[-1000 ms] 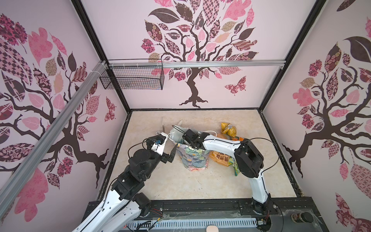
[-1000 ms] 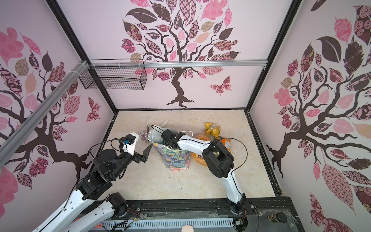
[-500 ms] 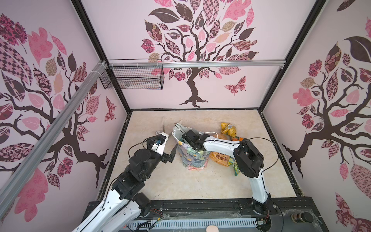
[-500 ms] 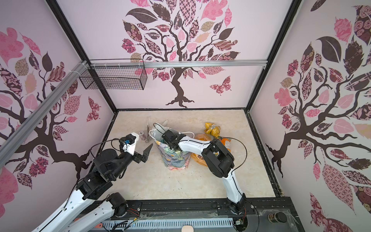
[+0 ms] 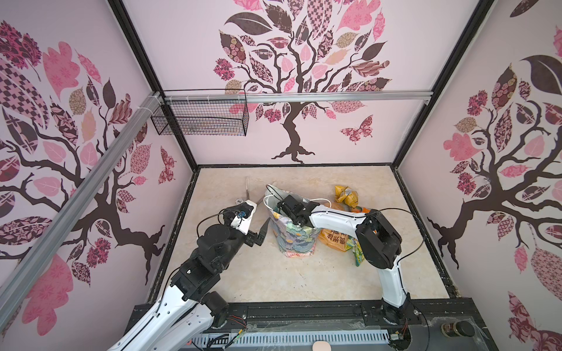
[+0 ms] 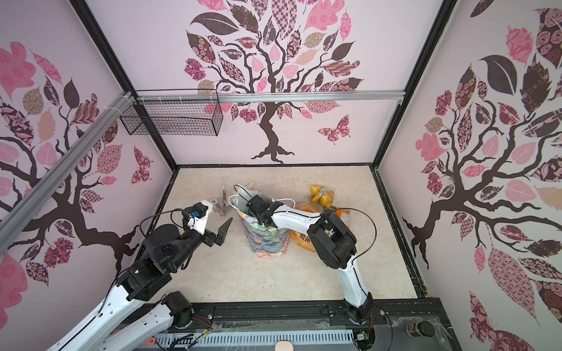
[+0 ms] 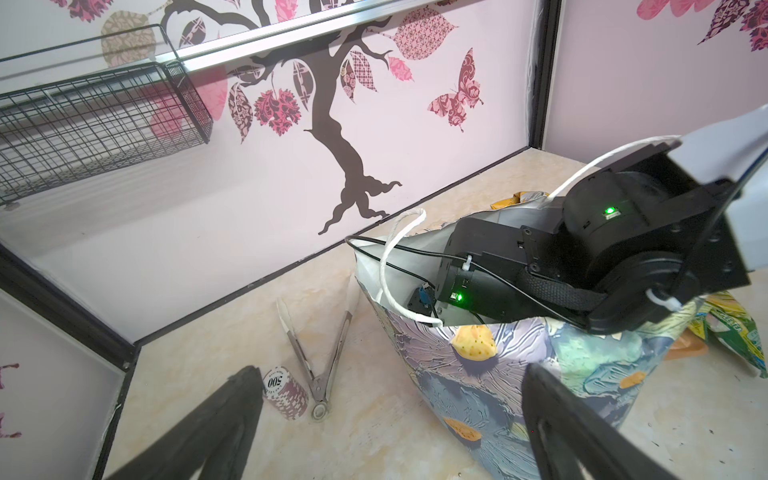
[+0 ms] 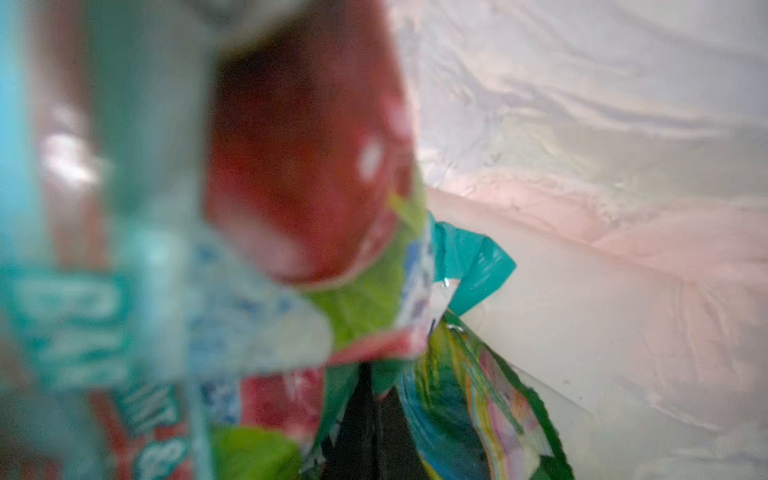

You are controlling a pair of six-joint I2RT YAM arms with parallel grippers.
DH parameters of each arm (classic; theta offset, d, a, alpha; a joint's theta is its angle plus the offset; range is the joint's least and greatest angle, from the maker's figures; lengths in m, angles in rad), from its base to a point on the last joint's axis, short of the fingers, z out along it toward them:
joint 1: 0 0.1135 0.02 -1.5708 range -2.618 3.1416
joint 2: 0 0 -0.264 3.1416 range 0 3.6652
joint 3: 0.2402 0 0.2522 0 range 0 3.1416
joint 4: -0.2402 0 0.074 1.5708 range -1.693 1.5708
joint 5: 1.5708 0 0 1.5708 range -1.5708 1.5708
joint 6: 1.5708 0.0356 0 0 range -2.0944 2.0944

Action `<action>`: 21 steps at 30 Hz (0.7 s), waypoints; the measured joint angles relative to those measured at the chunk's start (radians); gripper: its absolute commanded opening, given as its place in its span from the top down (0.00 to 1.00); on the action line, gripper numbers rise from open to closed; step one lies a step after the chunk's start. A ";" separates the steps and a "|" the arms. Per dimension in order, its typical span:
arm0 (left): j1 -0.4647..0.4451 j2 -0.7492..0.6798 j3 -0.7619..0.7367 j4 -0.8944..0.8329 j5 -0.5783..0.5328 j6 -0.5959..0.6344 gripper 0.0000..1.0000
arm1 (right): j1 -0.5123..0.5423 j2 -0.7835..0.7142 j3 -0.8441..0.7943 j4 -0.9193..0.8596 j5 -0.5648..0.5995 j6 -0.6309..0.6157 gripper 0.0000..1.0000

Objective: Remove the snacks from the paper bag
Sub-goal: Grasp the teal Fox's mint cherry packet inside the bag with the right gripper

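Since a sec ago the right gripper (image 8: 362, 374) has stayed at about the same depth in the paper bag (image 5: 299, 240), and its jaws, wide apart then, are now closed tight. The left gripper (image 7: 390, 370) hasn't budged.

Seen from the right wrist cam inside the bag, the dark tips meet on the lower edge of a teal-red packet (image 8: 291, 187). It fills most of that view and is v. blurred. A green packet (image 8: 478, 407) lies just beside the tips, w/ white bag wall beyond. Both top views show only the right arm (image 5: 334, 218) reaching into the bag mouth, tips hidden. The left gripper hangs just left of the bag, jaws fully apart, holding nothing and touching nothing.

Writing: white letters on the teal-red packet are too blurred to read. The orange packet (image 5: 333, 241) carries dark Chinese characters. The chip stack (image 7: 286, 390) reads "500".

The bag stands upright mid-table (image 5: 273, 282), long axis vertical and mouth up, w/ white cord handles (image 7: 390, 257) looped at the rim. The orange packet lies flat just beside the bag's right side. A green-yellow packet (image 5: 359, 253) sits at its near end and a yellow packet (image 5: 346, 196) farther back. The tongs (image 7: 320, 353) lie open on the bag's far-left side, next to the chips.
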 measured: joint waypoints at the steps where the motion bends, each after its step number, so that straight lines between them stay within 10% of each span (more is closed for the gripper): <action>1: 0.000 0.000 0.000 0.000 0.000 0.000 0.01 | -0.001 -0.005 0.000 -0.004 0.000 0.000 0.97; 21: 0.000 0.005 0.000 0.000 0.015 0.000 0.01 | -0.002 -0.146 0.011 -0.043 -0.010 0.024 0.98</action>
